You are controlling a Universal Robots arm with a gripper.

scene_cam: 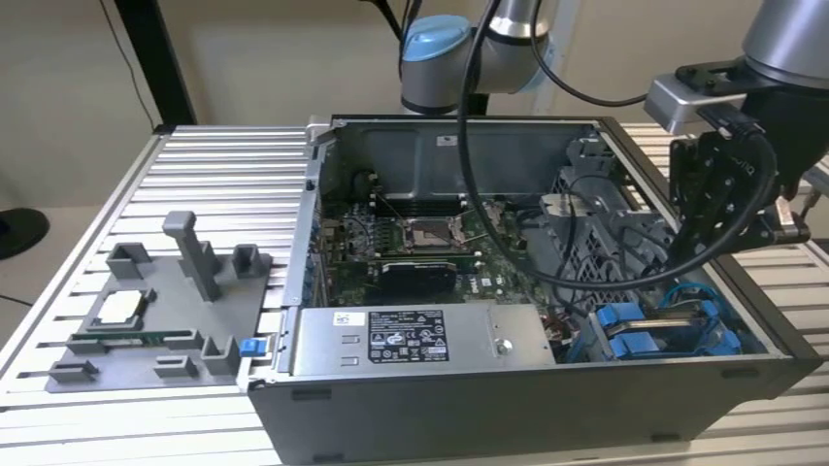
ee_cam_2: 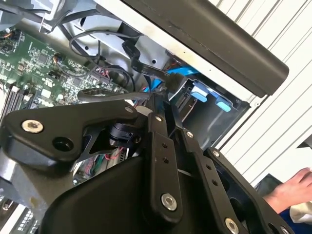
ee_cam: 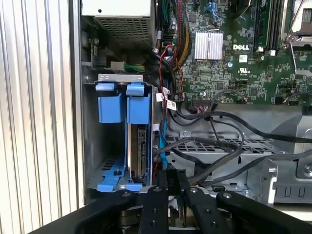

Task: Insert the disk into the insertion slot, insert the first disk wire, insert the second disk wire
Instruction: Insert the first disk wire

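One step of three looks done: the disk (ee_cam: 142, 151), clipped in its blue frame (ee_cam: 138, 108), stands on edge inside the insertion slot (ee_cam: 92, 146) of an open computer case (scene_cam: 518, 408), just ahead of the claw (ee_cam: 171, 176). The claw's black fingers (ee_cam: 155, 200) are drawn close together, closed; the small dark piece between them may be a wire's plug, but I cannot tell. A black wire (ee_cam: 204, 157) and a thin blue wire (ee_cam: 161, 146) run to the disk's end nearest the claw. Whether either is plugged in is hidden, so I judge both wire steps unfinished. Farther from the claw, a grey power-supply box (scene_cam: 518, 340) carries a white label (scene_cam: 388, 335) with black print, and small white tags (ee_cam: 169, 104) hang on nearby wires.
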